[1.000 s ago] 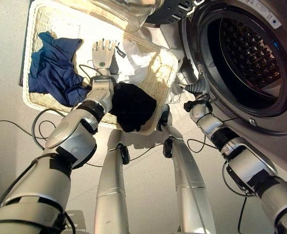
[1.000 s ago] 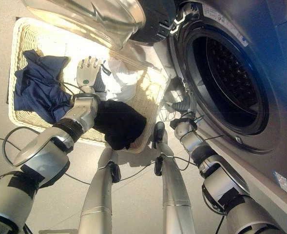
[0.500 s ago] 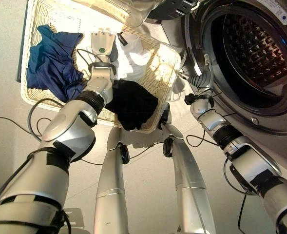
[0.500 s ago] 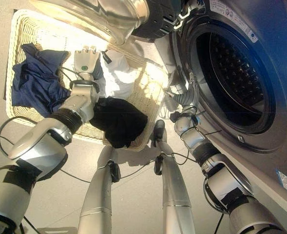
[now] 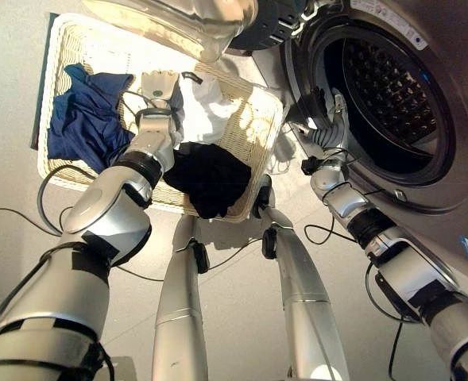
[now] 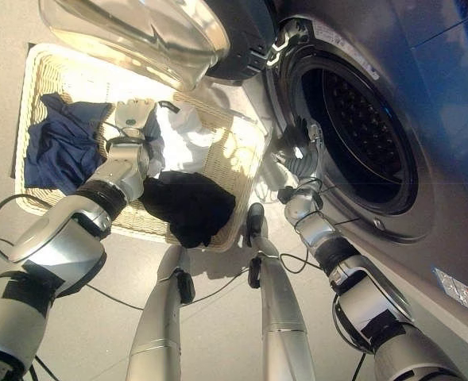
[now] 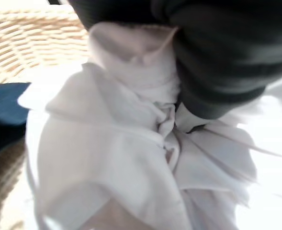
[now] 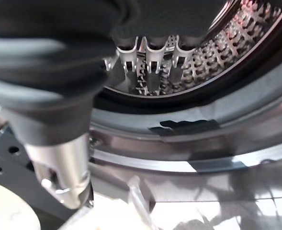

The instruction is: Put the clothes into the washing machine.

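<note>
The fingers of the left hand [image 5: 157, 86] had closed on the white garment. From the left wrist the white cloth [image 7: 131, 158] sat bunched right against the dark cover, with wicker [image 7: 30, 43] behind it. The top of the washing machine's glass door [image 5: 178, 24] was cut off by the edge of the view, at about twelve o'clock from the basket.

The wicker basket [image 5: 51, 155] lay on the floor and held all three clothes: a blue garment [image 5: 87, 119] at its nine o'clock side, the white one near the middle towards one o'clock, and a black garment [image 5: 210, 175] at five o'clock, drooping over the near rim.

At three o'clock from the basket stood the washing machine [image 5: 456, 143], door swung wide. Its drum [image 5: 384, 87] looked dark and perforated inside; I could make out no clothes in the part that showed. The right hand [image 5: 329, 119] was raised at the lower lip of the opening, fingers [image 8: 148, 60] straight and spread, holding nothing.
</note>
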`<state>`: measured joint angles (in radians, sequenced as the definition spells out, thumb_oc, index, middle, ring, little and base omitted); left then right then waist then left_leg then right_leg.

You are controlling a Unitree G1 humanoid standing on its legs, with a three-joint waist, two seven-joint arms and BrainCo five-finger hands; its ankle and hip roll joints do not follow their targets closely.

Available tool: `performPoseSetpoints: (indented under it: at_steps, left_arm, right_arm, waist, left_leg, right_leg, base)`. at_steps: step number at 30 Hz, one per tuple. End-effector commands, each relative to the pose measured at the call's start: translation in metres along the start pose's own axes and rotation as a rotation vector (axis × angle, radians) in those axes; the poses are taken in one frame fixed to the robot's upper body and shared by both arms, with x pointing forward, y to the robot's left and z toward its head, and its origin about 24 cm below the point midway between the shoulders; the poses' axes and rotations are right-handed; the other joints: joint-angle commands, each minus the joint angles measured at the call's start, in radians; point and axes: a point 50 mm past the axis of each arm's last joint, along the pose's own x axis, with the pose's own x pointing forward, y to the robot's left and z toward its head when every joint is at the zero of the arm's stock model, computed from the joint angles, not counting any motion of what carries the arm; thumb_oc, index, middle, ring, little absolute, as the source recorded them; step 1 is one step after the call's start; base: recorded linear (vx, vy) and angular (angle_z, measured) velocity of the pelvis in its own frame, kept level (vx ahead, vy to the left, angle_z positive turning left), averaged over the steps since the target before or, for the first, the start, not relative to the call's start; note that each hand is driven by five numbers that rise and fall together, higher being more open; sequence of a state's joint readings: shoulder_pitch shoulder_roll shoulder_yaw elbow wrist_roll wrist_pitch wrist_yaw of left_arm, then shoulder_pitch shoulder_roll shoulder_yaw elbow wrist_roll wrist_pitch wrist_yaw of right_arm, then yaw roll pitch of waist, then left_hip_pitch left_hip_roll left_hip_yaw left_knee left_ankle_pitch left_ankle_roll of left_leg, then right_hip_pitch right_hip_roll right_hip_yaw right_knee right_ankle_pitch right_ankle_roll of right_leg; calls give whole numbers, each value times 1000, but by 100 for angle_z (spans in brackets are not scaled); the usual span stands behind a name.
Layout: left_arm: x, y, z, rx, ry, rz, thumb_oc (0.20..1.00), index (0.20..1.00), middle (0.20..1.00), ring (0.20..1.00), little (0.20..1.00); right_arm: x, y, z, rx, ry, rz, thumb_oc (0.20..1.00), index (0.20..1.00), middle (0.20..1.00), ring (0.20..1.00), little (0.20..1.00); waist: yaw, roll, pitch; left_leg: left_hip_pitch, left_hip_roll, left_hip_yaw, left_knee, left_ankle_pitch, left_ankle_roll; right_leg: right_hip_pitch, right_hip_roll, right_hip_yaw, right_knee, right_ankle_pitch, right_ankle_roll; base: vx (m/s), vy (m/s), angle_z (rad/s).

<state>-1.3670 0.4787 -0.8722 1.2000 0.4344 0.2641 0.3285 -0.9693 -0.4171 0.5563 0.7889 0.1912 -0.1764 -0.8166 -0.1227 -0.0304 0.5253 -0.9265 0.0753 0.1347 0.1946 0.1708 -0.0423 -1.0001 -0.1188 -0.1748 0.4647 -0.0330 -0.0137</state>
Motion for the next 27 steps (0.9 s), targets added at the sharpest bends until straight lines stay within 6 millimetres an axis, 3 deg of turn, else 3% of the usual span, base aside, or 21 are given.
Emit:
performPoseSetpoints:
  at_steps: [1, 8, 11, 18, 27]
  left_arm:
    - [-12, -34, -25, -140, 114, -111, 200, 200, 200, 200, 200]
    - [-17, -35, -15, -834, 76, -33, 200, 200, 200, 200, 200]
    - [-22, -36, -9, -974, 42, -16, 200, 200, 200, 200, 200]
    - [-42, -36, 14, -1178, -130, 49, 200, 200, 200, 200, 200]
    - [-70, -19, 41, -1320, -426, 93, 200, 200, 200, 200, 200]
  right_arm:
    - [1, -13, 1, 82, -9, -71, 1000, 1000, 1000, 1000, 1000]
    - [-8, -8, -2, 86, 12, -55, 1000, 1000, 1000, 1000, 1000]
    - [-14, -7, -4, 82, 19, -44, 1000, 1000, 1000, 1000, 1000]
    - [-27, -3, -9, 92, 24, 13, 1000, 1000, 1000, 1000, 1000]
    - [-38, 9, 1, 103, -92, 312, 1000, 1000, 1000, 1000, 1000]
  waist:
    - [21, 6, -5]
    - [35, 11, -5]
    - [44, 17, -5]
    - [70, 27, -5]
    - [112, 39, -5]
  left_leg:
    - [40, -23, 55, 20, -53, -78]
    - [123, -29, 50, 5, -64, -68]
    - [156, -32, 47, 0, -71, -64]
    - [239, -37, 30, -26, -87, -49]
    - [311, -49, 13, -57, -97, -33]
  right_leg:
    - [52, 26, -5, -137, 133, 151]
    - [124, 26, -15, -126, 107, 146]
    - [150, 26, -20, -117, 95, 146]
    - [227, 22, -28, -111, 66, 142]
    - [299, 4, -61, -124, 58, 143]
  base:
    - [0, 0, 0]
    - [0, 0, 0]
    - [0, 0, 0]
    - [1, 8, 1]
    - [6, -27, 7]
